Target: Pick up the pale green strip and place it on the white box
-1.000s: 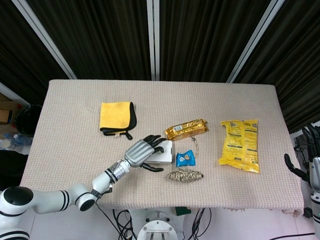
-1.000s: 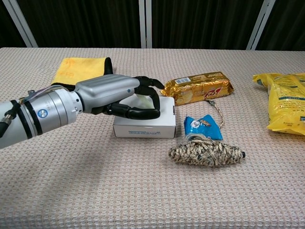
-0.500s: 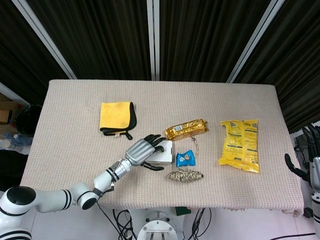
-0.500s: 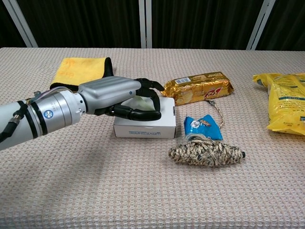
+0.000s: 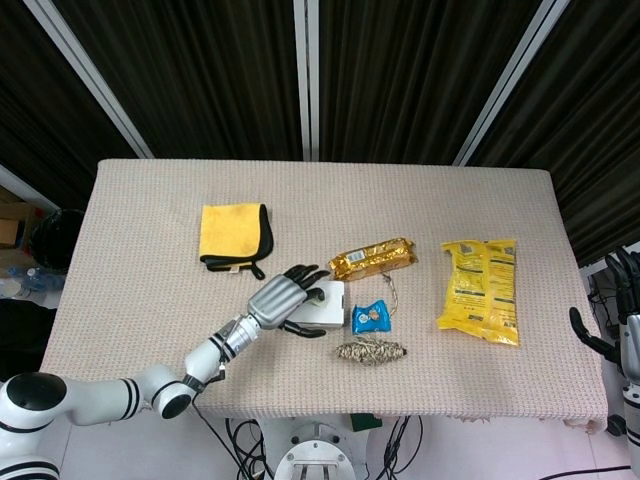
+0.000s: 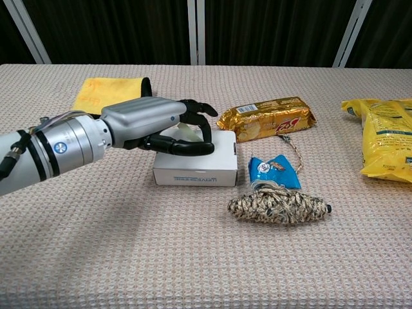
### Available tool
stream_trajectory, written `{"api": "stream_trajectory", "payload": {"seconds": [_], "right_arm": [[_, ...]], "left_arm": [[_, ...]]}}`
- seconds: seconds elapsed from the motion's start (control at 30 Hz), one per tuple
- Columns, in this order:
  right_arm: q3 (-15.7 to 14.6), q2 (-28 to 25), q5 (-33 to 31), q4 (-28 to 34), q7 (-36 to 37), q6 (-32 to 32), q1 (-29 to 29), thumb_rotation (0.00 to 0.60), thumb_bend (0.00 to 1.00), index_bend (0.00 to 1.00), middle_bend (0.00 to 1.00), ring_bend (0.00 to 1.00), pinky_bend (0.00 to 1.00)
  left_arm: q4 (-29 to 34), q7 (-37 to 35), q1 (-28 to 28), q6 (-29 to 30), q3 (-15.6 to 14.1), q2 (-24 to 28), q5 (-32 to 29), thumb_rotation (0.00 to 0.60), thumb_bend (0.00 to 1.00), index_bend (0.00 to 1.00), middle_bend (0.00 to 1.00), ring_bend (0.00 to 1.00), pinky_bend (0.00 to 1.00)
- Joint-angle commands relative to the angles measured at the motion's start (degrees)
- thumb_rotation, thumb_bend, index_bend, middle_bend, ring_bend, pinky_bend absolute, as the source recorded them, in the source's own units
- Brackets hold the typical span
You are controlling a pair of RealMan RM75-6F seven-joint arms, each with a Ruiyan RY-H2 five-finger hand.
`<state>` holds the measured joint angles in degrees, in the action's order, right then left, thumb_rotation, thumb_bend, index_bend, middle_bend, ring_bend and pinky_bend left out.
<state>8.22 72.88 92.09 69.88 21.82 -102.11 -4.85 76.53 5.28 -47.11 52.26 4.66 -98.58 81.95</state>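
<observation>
The pale green strip (image 6: 183,132) is held by the left hand (image 6: 158,125) above the white box (image 6: 196,164); it should be lowered flat before the fingers are released

The folded cloth (image 5: 234,235) is set at the table's (image 5: 150,200) left. The box (image 6: 212,164) is placed centrally, the biscuit packet (image 5: 373,258) behind it, the small sachet (image 5: 369,317) to its right, the twine bundle (image 5: 370,352) in front, and the large snack bag (image 5: 481,289) further right.
</observation>
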Motion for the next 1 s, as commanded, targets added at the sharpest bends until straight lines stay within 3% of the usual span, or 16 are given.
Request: {"api": "stream_trajectory", "payload": {"seconds": [0.03,1.0], "right_arm": [[-0.04,0.03,-0.02,-0.04,-0.04,0.02,0.03,0.6,0.32,0.0,0.0,0.0,0.0],[-0.26,0.29,0.28,0.05,-0.63,0.01,-0.02,0.6,0.32,0.0,0.0,0.0,0.0]], "left_arm": [[-0.12,0.5,0.07,-0.34,-0.22,-0.01,-0.31,0.0,0.0,0.35,0.07,0.0,0.12],[2.52,0.46,1.52,1.36,-0.95,1.95,0.66,0.0,0.0,0.37,0.07,0.0,0.12]]}}
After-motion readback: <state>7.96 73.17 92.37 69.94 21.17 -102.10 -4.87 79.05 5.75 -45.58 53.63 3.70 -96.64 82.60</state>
